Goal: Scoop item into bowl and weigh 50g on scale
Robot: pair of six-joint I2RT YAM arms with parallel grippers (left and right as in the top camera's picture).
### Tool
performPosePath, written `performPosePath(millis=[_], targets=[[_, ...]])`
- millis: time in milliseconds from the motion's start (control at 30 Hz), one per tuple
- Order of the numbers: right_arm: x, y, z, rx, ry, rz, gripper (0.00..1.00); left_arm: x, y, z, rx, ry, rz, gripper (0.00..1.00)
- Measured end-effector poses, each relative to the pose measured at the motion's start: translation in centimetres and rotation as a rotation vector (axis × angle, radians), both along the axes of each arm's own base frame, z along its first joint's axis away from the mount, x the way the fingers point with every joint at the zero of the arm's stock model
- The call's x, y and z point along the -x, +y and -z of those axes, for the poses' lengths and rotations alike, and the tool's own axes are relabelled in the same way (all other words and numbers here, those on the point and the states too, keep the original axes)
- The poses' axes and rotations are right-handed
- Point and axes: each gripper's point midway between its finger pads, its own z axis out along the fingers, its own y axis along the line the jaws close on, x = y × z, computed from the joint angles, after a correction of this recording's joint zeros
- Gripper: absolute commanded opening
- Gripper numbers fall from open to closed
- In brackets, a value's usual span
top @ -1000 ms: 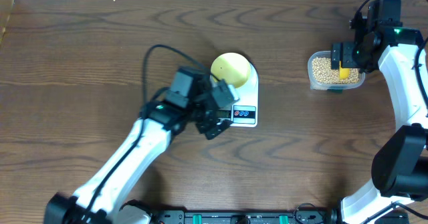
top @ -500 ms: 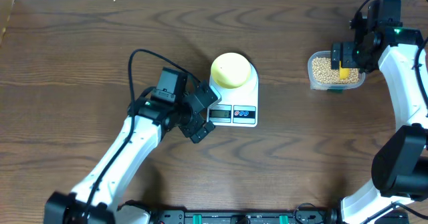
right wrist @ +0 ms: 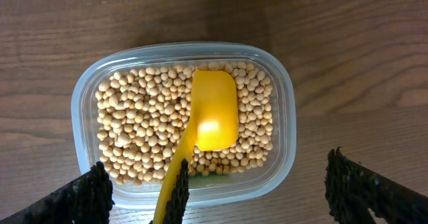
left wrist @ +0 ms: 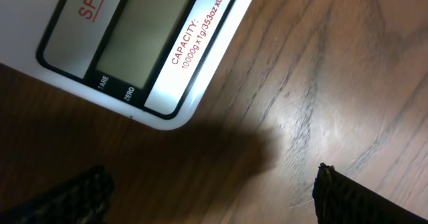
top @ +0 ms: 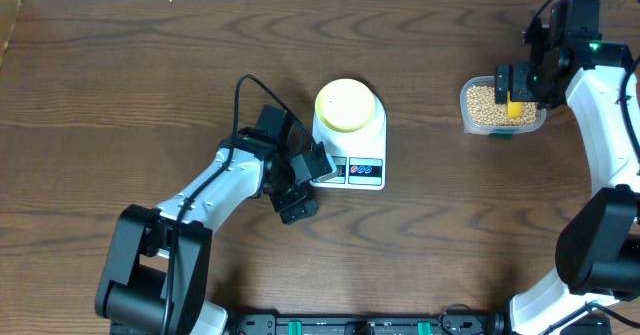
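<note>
**Table** [top: 120, 75]: dark brown top with a marked wood grain.

**Scale** [top: 352, 150]: flat white rectangle with rounded corners. It had a grey display window [left wrist: 144, 37] with red capacity lettering beside it, and it stood mid-table.

**Bowl** [top: 345, 106]: small, round, smooth, pale yellow-green. It sat on the scale's platform, behind the display.

**Beans** [right wrist: 134, 130]: many small round tan grains. They filled a clear rounded-rectangular plastic tub [right wrist: 284, 117] at the right of the table, well apart from the scale.

**Scoop** [right wrist: 214, 114]: glossy yellow plastic with a squarish cup. It lay on the beans, with its handle rising toward the right claw.

**Left claw** [top: 310, 187]: arm bent at the elbow and reaching in from the front left, with a black cable looped above it. The claw was low over the wood just beside the scale's display corner, its fingers spread wide and holding nothing.

**Right claw** [right wrist: 221, 187]: arm extended along the right edge. The claw hung above the tub, its fingers spread wide and apart from the handle between them.
</note>
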Motion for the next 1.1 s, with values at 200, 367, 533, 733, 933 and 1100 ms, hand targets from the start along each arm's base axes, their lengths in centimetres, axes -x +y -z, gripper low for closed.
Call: performPosePath(millis=[200,367,533,733,933,1100], targets=[[0.0,0.0,0.0,0.000,0.000,0.000,0.99,0.4,0.8,-0.2,0.042,0.002,0.088,0.98],[0.0,0.0,0.0,0.000,0.000,0.000,0.99,-0.2,2.1,-0.5,0.079,-0.036,0.141,0.98],[0.0,0.0,0.0,0.000,0.000,0.000,0.99,-2.0,3.8,-0.7,0.085,-0.133,0.191,0.98],[0.0,0.0,0.0,0.000,0.000,0.000,0.99,-4.2,4.0,-1.0,0.076,-0.255,0.255,0.98],[0.0,0.0,0.0,0.000,0.000,0.000,0.99,-5.1,3.9,-0.1,0.070,-0.282,0.275,0.98],[0.0,0.0,0.0,0.000,0.000,0.000,0.99,-5.0,3.9,0.8,0.069,-0.267,0.286,0.98]])
